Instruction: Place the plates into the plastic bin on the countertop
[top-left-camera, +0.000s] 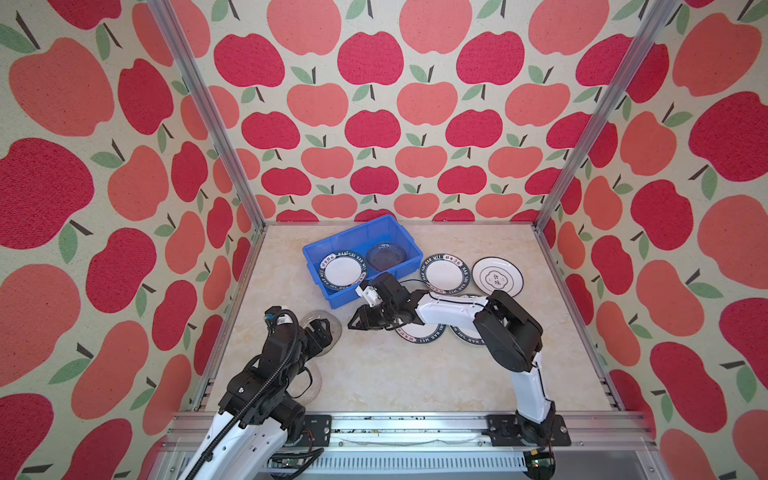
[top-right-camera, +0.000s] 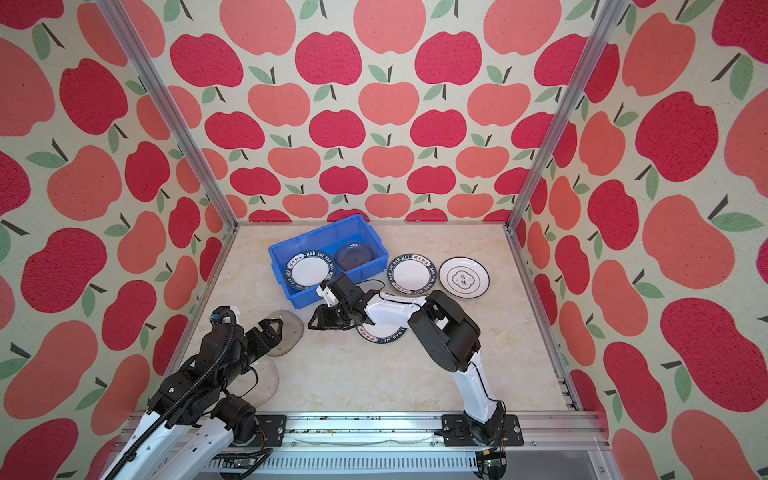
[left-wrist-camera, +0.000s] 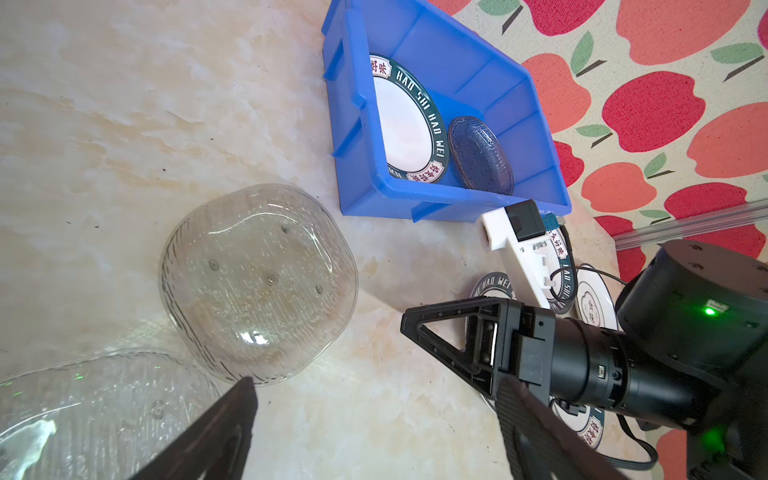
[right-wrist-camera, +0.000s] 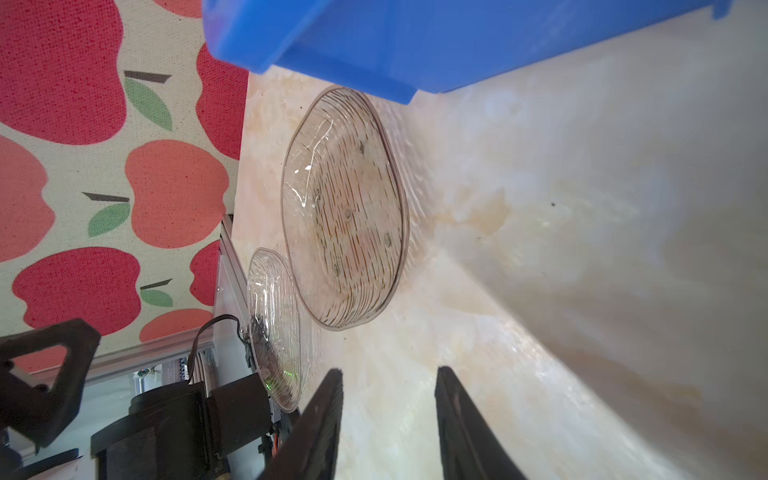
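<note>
Countertop carries two clear plates at its left edge: the near glass plate, partly under the left arm, and the far glass plate. The left gripper is over the far one, jaws spread wide, empty. At the far middle the blue bin holds a lettered plate and a binned glass plate side by side. The right gripper hangs just on the bin's near side — jaws partly apart, nothing between. Two covered plates lie under its arm; beyond, a far lettered plate and, rightmost, a ringed plate.
</note>
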